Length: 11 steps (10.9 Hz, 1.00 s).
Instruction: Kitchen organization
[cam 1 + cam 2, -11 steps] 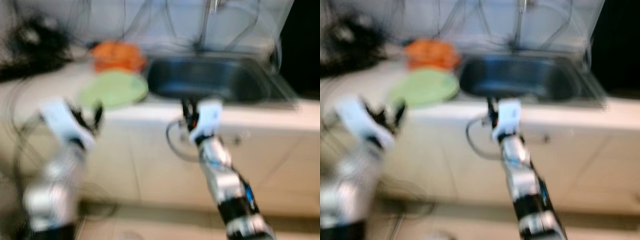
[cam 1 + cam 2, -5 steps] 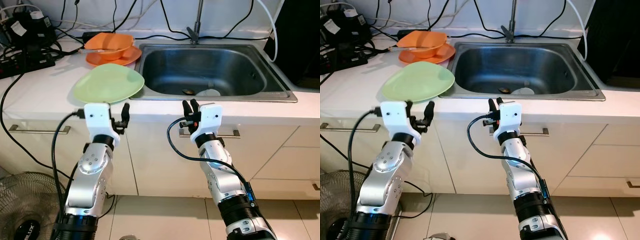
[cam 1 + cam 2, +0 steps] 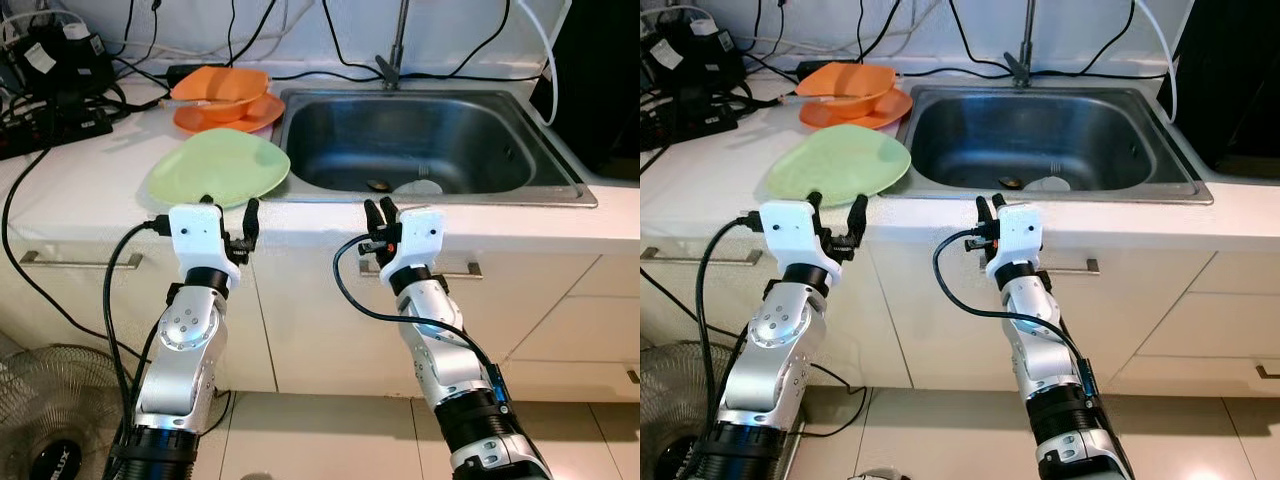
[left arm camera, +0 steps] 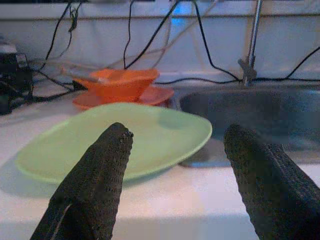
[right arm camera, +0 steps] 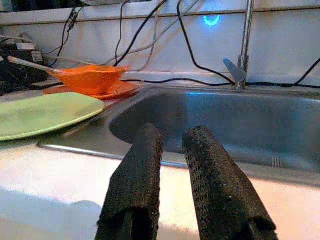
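White bench (image 3: 90, 190) with steel sink (image 3: 425, 140) ahead. Green plate (image 3: 220, 168) sits on bench, its edge over sink rim, orange dishes (image 3: 222, 97) behind it. My left pincer (image 3: 835, 215) spread wide just before plate; right pincer (image 3: 990, 210) nearly closed, empty, at bench edge.

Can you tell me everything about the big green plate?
The green plate is pale lime, wide and shallow, with a smooth matte look like plastic and nothing on it. It lies flat on the white counter, its right edge hanging a little over the steel sink's rim. The orange dishes sit just behind it. The left hand, fingers spread, is at the counter's front edge before the plate, not touching it.
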Motion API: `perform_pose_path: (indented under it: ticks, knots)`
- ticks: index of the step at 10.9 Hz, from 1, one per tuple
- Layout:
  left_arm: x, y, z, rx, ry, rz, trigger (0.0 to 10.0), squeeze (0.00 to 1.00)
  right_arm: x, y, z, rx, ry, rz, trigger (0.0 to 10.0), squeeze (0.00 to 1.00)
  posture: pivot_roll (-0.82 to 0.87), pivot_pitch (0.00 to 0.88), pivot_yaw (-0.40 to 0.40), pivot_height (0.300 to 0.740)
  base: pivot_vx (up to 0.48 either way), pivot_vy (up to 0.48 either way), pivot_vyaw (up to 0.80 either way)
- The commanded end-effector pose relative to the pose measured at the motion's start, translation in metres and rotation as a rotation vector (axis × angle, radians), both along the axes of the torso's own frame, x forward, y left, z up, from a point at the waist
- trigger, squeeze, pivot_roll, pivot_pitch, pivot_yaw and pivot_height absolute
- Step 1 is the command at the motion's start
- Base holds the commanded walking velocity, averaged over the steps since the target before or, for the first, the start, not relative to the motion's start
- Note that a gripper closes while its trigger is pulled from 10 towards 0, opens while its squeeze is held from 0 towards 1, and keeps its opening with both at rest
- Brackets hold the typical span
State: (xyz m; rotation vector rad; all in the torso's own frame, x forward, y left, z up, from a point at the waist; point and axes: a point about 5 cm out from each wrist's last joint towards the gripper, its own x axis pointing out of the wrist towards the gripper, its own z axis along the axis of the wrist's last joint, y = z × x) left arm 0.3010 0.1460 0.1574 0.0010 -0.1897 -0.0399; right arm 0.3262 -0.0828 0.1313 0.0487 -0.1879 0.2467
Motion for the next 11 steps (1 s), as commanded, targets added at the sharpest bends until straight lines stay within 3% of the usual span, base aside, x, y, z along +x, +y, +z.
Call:
perform_pose_path:
  ticks: [1,11]
  knots:
    - [0.003,-0.001,0.003,0.014,-0.014,-0.007,10.0,0.00,0.001,0.000,0.008,0.000,-0.039,0.001,10.0,0.00,0.15,0.000,0.035,0.740,0.382,0.000,0.00]
    - [0.007,-0.005,0.013,0.015,-0.065,-0.023,10.0,0.00,0.003,0.001,0.011,-0.014,-0.051,0.006,10.0,0.00,0.15,0.000,0.033,0.740,0.317,0.000,0.00]
